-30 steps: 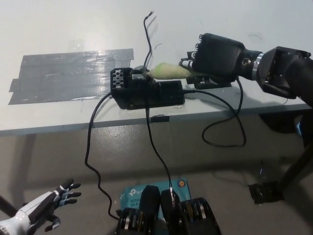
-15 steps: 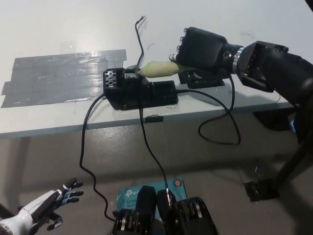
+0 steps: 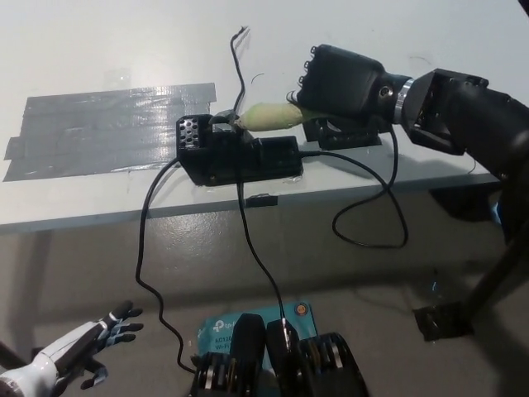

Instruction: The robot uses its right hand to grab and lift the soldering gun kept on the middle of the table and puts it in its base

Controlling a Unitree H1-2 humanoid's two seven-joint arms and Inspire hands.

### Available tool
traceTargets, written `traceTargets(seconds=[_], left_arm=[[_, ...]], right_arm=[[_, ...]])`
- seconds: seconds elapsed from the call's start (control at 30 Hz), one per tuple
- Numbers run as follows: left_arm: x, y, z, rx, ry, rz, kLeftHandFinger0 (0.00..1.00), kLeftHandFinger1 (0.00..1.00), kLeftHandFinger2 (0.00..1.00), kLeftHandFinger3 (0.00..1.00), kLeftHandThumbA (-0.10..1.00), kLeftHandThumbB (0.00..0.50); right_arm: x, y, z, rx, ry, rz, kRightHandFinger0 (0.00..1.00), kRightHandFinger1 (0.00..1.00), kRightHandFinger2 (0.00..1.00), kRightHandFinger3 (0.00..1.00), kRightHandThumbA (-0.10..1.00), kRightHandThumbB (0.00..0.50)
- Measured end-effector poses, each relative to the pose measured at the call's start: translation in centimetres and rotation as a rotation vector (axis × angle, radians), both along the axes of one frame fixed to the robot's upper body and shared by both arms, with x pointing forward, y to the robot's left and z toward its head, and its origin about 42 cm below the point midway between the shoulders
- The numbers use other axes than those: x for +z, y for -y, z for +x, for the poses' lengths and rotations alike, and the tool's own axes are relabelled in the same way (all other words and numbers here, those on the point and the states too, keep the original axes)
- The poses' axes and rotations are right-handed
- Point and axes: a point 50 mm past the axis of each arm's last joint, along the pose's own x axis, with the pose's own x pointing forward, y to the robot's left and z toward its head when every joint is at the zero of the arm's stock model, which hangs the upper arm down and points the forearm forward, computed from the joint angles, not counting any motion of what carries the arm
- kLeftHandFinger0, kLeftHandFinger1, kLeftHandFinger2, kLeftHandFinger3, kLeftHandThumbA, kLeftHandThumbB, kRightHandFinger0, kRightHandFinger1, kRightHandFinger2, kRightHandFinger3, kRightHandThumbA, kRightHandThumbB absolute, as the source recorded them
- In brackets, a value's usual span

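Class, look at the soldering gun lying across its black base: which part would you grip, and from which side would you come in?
Grip the pale yellow handle of the soldering gun, coming from the right. The handle lies sideways and sticks out clear of the base, while the tip end sits over the base. The right hand is closed on that handle end. The left hand rests low, open.

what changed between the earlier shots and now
The whole picture shifted after the first shot, so the camera moved. Against the base, the right hand carried the soldering gun slightly left, tip closer to the holder. In the last half second, almost nothing changed. The left hand stayed low, fingers apart.
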Motion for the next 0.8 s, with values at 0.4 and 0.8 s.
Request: traceTargets(seconds=[0.4, 0.8], left_arm=[[-0.1, 0.1, 0.0, -0.004, -0.001, 0.006, 0.98, 0.97, 1.00, 1.00, 1.00, 0.415], [-0.3, 0.6, -0.3, -0.022, -0.009, 0.009, 0.98, 0.98, 1.00, 1.00, 1.00, 0.422]], right_arm=[[0.6, -2.0, 0.5, -0.021, -0.005, 0.048, 0.00, 0.00, 0.27, 0.30, 0.02, 0.151], [1.1, -3.0, 0.2, -0.042, 0.005, 0.055, 0.00, 0.00, 0.20, 0.42, 0.02, 0.193]])
